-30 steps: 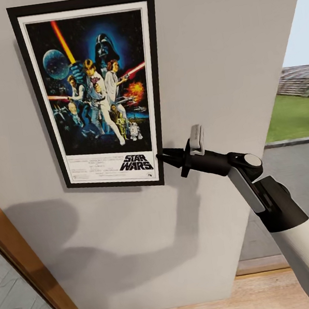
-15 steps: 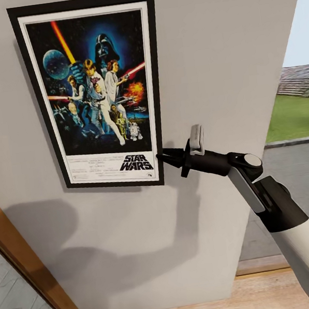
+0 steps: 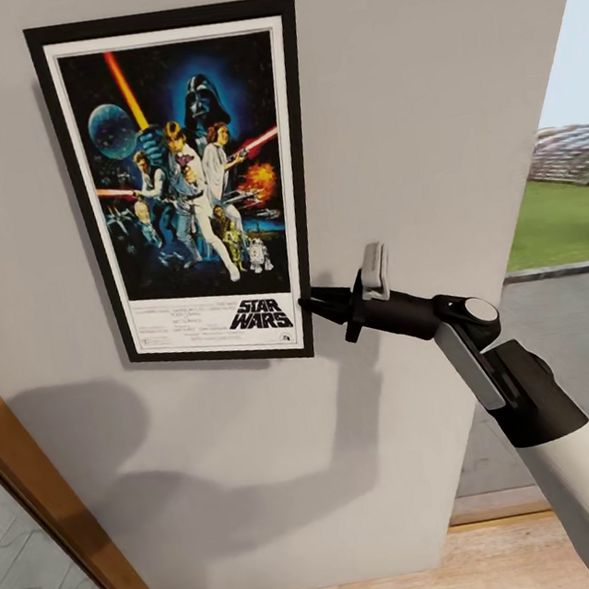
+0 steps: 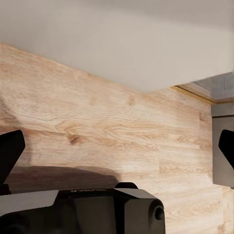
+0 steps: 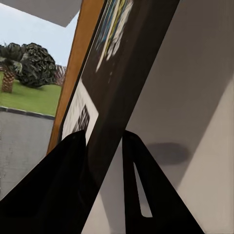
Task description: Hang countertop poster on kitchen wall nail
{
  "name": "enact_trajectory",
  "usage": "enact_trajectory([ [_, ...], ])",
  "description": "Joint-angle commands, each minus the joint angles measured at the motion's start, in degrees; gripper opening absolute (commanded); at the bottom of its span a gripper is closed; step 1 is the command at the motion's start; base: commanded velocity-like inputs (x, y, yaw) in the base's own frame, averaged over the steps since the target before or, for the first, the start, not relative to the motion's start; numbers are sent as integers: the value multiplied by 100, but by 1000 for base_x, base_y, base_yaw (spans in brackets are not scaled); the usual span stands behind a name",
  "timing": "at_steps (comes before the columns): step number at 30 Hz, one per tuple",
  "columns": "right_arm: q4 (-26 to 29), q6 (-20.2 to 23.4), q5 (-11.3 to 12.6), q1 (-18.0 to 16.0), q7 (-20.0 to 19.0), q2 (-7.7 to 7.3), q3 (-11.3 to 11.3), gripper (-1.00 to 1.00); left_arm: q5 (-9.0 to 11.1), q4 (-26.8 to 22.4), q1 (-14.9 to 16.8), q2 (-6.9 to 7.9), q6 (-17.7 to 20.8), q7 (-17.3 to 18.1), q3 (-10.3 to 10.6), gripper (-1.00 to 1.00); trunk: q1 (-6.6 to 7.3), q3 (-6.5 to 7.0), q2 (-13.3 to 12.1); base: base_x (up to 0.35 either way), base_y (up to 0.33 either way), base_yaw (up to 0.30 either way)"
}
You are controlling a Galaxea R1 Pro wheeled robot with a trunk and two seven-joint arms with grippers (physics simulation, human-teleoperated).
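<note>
The right gripper (image 3: 309, 300) pinches the poster's (image 3: 189, 183) lower right frame edge just in front of the grey wall (image 3: 421, 129), while the left gripper (image 4: 117, 151) hangs spread over wood floor (image 4: 112, 131).

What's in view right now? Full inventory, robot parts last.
poster: 1, black frame, white border, dark blue art, just in front of the wall, right edge between the right gripper's fingers
wall: 1, light grey, behind the poster
wood frame: 1, brown, lower left of the head view
floor: light wood planks, below the wall
lawn: green, outside past the wall's right edge
pavement: grey, below the lawn
right gripper: 1, black, shut on the poster's lower right frame edge
right arm: 1, black and white, reaching in from the lower right
left gripper: 1, black fingers spread wide over the floor
</note>
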State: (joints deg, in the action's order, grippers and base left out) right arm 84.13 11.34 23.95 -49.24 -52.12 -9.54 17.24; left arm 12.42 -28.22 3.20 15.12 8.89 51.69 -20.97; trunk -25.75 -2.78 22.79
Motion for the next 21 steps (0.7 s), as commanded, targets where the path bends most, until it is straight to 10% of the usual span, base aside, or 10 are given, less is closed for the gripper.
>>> enact_trajectory([
  [1,-1,61,65,-7,-2,-4,7,-100,32,0,5,-1,60,25,-12,100,-4,-13,13,0,0,0],
  [21,1,61,65,-6,-1,-4,7,-100,32,0,5,-1,60,25,-12,100,-4,-13,13,65,0,0],
])
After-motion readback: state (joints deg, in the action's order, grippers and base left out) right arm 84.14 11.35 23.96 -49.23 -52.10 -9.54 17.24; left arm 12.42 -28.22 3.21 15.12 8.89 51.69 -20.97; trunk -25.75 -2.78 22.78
